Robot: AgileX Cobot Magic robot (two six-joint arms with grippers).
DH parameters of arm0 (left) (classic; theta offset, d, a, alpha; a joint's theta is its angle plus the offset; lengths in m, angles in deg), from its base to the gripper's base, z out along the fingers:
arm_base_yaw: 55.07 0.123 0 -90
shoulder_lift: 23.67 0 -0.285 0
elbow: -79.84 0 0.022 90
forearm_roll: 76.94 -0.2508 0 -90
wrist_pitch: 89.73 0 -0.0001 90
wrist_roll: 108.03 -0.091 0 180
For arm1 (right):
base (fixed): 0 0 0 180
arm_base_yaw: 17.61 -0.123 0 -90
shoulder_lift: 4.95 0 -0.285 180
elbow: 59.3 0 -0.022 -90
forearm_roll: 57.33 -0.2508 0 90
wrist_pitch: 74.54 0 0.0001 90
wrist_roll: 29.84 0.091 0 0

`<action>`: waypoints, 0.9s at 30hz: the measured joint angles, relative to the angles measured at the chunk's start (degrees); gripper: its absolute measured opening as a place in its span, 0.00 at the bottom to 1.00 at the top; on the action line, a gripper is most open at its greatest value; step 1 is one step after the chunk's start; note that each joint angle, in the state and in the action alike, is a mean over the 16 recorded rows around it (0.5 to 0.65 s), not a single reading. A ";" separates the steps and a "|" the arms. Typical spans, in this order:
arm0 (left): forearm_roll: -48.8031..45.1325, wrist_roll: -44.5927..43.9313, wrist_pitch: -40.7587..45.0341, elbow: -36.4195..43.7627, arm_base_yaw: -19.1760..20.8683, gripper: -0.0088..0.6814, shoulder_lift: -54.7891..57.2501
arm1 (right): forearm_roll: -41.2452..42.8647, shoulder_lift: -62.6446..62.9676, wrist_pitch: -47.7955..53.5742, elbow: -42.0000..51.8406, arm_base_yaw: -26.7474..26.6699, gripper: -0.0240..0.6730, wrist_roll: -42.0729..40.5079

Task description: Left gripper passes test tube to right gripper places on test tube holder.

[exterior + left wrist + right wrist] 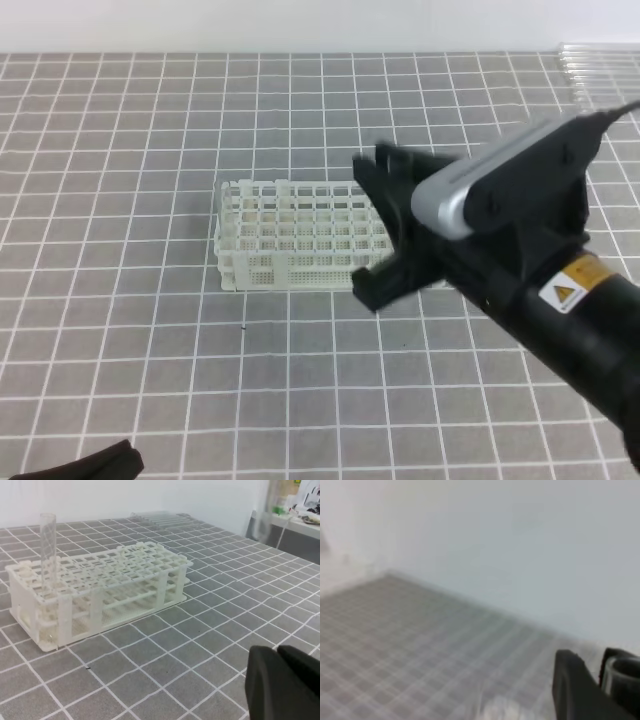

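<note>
Right black gripper with silver-grey cover [375,225] hovered beside white lattice test tube holder [290,240], fingers narrow, holding clear test tube; another clear glass test tube [48,550] stood racked at holder's 9 o'clock end. Left gripper [282,685] closed, empty. Placing not yet done; move further over rack next.

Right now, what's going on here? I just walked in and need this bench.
A two-armed robot is loading a white test tube holder on the gridded mat. One clear test tube stands upright in a corner hole. The right gripper hovers at the rack's right end, fingers apart. A clear round rim beside its finger is another tube, held in that gripper. The left gripper is shut, empty and low at the near edge.
</note>
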 joint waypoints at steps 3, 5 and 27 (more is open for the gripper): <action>0.00 0.00 0.04 0.00 0.00 0.01 0.00 | 8.07 -3.09 -4.76 -0.63 2.35 0.16 7.98; 0.01 -0.02 0.14 0.04 0.00 0.01 0.02 | 13.40 -5.77 -7.67 -1.74 3.89 0.16 13.28; 0.13 -0.12 3.24 0.39 0.04 0.01 0.21 | 30.04 -40.63 -9.68 -32.17 10.34 0.16 30.06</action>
